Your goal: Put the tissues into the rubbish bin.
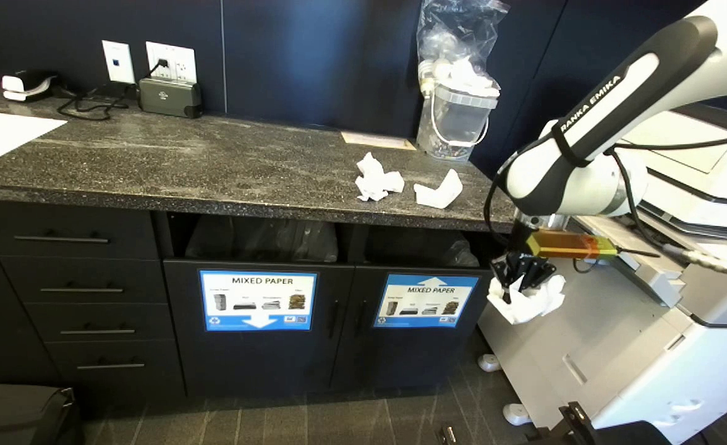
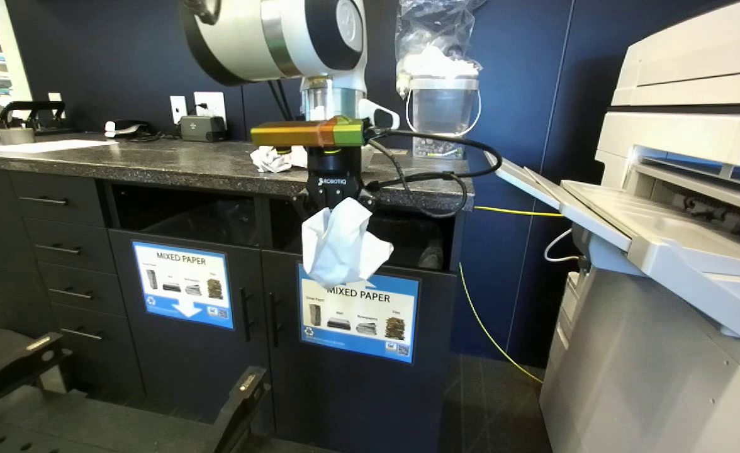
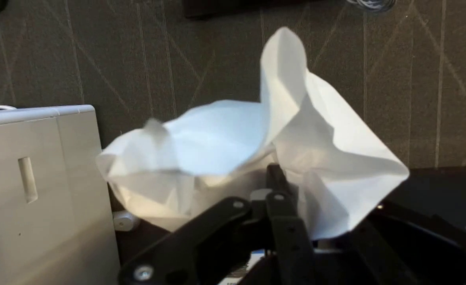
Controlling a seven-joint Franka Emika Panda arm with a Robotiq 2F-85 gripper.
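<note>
Two tissues (image 1: 374,182) lie on the counter (image 1: 227,157); a third tissue (image 2: 343,245) hangs pinched in the gripper (image 1: 518,287), seemingly the carrying step. Next: guide it into a bin opening (image 1: 420,248), depth being hard to judge, then release.

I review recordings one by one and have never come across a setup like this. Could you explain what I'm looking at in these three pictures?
The machine is one robot arm ending in a black gripper, its mechanical hand. The gripper pinches a crumpled tissue in the air, off the counter. Two pictures come from cameras standing outside the robot; the third, from a camera on its wrist, shows that tissue close up above the floor. Among the things on the counter are a second tissue, a third tissue, a white sheet and, at the back, a see-through bucket with a clear bag above it.
</note>
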